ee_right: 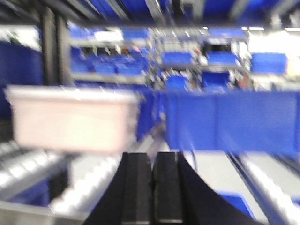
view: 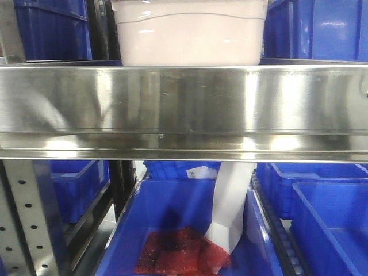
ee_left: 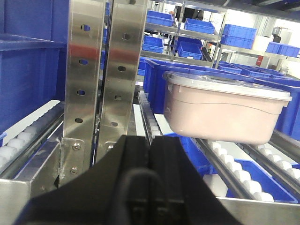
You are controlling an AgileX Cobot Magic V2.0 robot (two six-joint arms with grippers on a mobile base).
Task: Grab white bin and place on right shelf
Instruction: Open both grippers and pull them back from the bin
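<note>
Exterior front-facing view: the white bin (view: pixel 190 34) is seen at upper centre, resting on the stainless-steel shelf (view: pixel 184 109) behind its wide reflective lip, with blue bins (view: pixel 322 29) close on either side. In the left wrist view the left gripper (ee_left: pixel 151 187) is closed on nothing, below and left of the tub; in the blurred right wrist view the right gripper (ee_right: pixel 152 187) is likewise pressed together and empty. A withdrawing arm could be caught on the perforated uprights (ee_left: pixel 101 75), and the bin could be nudged along the rollers (ee_left: pixel 234 173)
</note>
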